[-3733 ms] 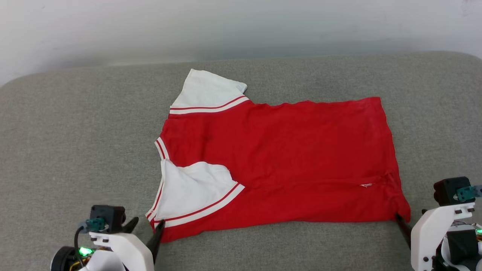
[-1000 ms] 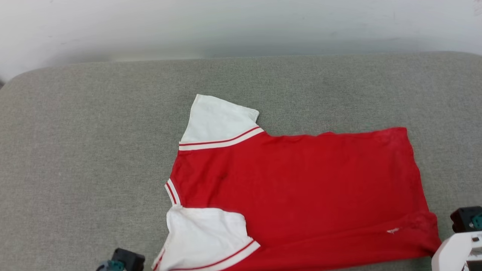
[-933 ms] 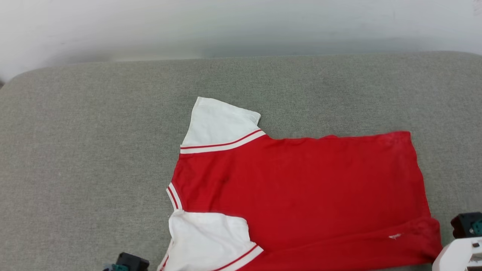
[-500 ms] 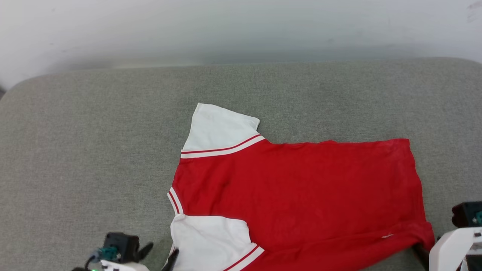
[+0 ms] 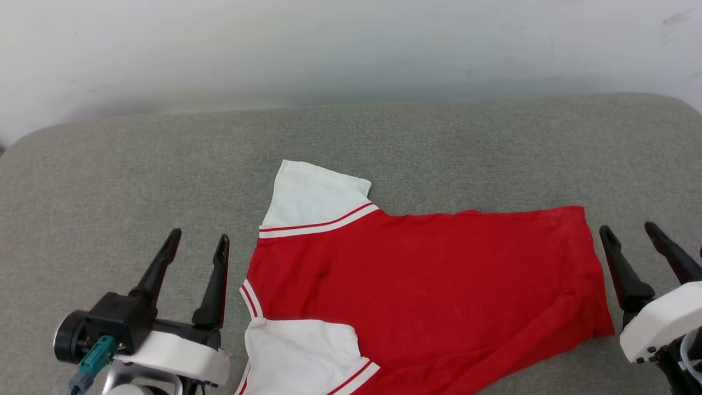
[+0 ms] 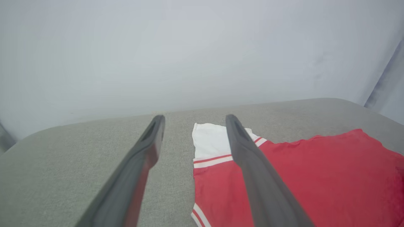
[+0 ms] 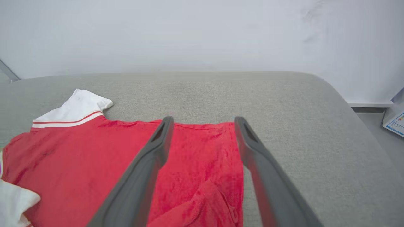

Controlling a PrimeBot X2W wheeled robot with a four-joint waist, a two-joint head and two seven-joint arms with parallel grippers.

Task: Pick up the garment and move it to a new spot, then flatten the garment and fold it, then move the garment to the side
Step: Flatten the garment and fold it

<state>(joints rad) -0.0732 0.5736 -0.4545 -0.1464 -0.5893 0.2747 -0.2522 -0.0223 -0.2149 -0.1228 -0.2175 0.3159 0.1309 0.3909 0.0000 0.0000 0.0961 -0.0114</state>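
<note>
Head view: the garment (image 5: 428, 285) lies spread on the grey cushion (image 5: 109, 181), in front of a pale wall (image 5: 329, 49). Its striped collar faces the robot's left and its hem faces the robot's right. The upturned side is plain red. One white sleeve with red-white trim points away toward the wall. The other white sleeve lies at the near edge and is cut off by the bottom of the view. The near part of the hem runs at a slant, with a crease in the cloth there.

Left gripper (image 5: 199, 237): jaws spread wide, nothing between them. The fingers point away from the robot. The gripper stands just beside the collar, on its left, apart from the cloth. In the left wrist view one finger lies across the far sleeve in the picture; the other is over bare cushion.

Right gripper (image 5: 628, 228): jaws spread wide, nothing between them. It stands just beside the hem, on its right, apart from the cloth. In the right wrist view the hem edge runs between the two fingers, and a raised fold of red cloth shows low in the picture.
</note>
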